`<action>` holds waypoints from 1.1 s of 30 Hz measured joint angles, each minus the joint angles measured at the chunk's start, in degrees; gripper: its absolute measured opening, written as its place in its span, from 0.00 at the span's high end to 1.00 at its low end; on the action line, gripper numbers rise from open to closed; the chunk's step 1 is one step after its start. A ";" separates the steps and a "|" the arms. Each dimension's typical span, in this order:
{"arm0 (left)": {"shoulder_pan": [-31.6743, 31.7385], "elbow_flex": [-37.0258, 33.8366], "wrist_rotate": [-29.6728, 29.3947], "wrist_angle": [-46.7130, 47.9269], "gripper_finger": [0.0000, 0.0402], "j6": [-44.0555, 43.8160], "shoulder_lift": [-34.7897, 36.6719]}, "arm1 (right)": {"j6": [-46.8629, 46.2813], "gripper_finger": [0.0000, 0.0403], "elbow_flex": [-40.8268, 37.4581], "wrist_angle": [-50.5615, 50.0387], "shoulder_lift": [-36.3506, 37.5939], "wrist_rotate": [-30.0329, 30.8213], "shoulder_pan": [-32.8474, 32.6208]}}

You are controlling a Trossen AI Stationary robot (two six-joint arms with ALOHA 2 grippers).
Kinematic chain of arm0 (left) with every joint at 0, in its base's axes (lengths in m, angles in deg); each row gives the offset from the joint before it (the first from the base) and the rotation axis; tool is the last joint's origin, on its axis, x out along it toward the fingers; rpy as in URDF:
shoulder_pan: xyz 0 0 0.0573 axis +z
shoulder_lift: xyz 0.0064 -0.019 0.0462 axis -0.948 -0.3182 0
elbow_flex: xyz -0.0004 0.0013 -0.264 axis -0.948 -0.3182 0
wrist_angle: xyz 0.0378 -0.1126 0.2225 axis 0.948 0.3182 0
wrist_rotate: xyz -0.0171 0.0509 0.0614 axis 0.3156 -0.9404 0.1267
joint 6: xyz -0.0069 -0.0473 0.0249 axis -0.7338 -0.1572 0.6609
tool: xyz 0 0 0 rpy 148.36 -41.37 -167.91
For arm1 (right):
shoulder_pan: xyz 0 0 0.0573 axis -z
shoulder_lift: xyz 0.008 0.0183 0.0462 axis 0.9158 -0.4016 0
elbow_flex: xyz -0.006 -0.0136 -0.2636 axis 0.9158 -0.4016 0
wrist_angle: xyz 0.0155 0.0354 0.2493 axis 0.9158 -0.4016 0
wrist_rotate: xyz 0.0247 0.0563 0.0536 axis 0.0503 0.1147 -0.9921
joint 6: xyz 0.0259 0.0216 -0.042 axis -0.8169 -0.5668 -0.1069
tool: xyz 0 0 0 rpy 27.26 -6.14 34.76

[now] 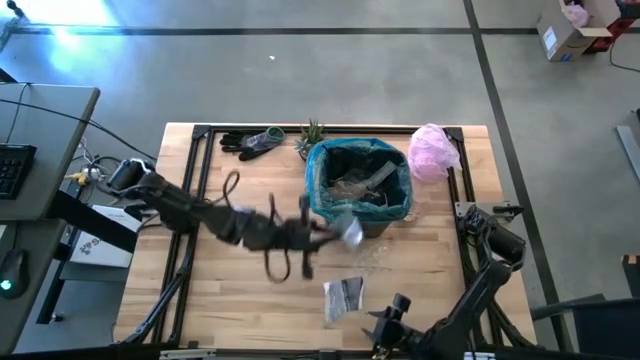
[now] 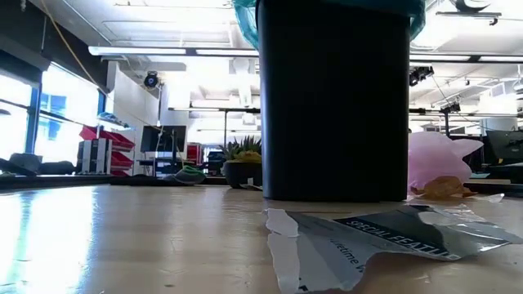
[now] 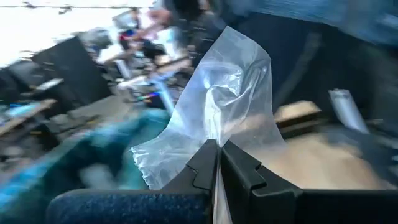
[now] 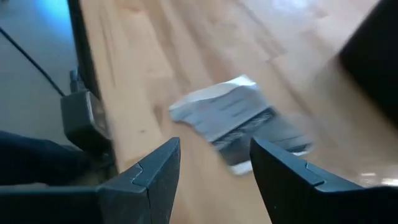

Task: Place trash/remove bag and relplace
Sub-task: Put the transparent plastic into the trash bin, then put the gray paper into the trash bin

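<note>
Carrying the clear wrapper (image 3: 217, 106) pinched in its closed left hand (image 3: 219, 163), the arm should clear the bag's (image 1: 330, 160) rim before releasing, while the right hand (image 4: 214, 165) is part open.

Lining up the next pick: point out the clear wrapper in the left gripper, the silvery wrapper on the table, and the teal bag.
clear wrapper (image 3: 217, 106), left wrist view, middle of the sheet.
silvery wrapper (image 1: 343, 297), high view, its centre.
teal bag (image 1: 322, 160), high view, rim edge.

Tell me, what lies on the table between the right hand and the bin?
In the high view, the silvery wrapper lies flat on the bare wood between the right hand and the bin.
</note>
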State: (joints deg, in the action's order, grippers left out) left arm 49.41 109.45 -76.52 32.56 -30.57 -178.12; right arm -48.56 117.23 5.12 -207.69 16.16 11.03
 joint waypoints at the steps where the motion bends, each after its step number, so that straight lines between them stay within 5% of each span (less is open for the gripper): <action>1: 1.79 1.22 0.37 0.78 1.00 0.81 0.08 | 0.13 0.55 -1.72 3.19 -0.02 -0.04 0.06; 6: 10.74 8.87 1.18 10.25 1.00 0.84 -0.92 | 0.03 0.55 -6.55 10.90 -0.04 -0.10 0.38; 13: 18.54 16.60 11.47 26.31 0.92 -7.12 -1.88 | -1.46 0.55 -7.72 10.17 -0.04 -1.15 -0.01; 24: 19.56 16.99 13.86 26.89 0.63 -9.03 -1.98 | -2.13 0.55 -7.73 8.44 -0.04 -1.35 -0.21; 28: 18.47 16.99 17.09 25.85 0.61 -9.28 -1.52 | -11.84 0.55 -7.73 3.86 -0.04 -5.31 -0.28; 33: 12.45 17.02 31.03 28.67 0.61 -10.51 -0.69 | -31.85 0.55 -7.72 -3.47 -0.04 -9.89 -1.89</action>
State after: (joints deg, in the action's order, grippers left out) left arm 61.86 126.47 -45.50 61.23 -41.08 -178.81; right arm -80.40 109.51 1.65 -207.73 6.28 9.14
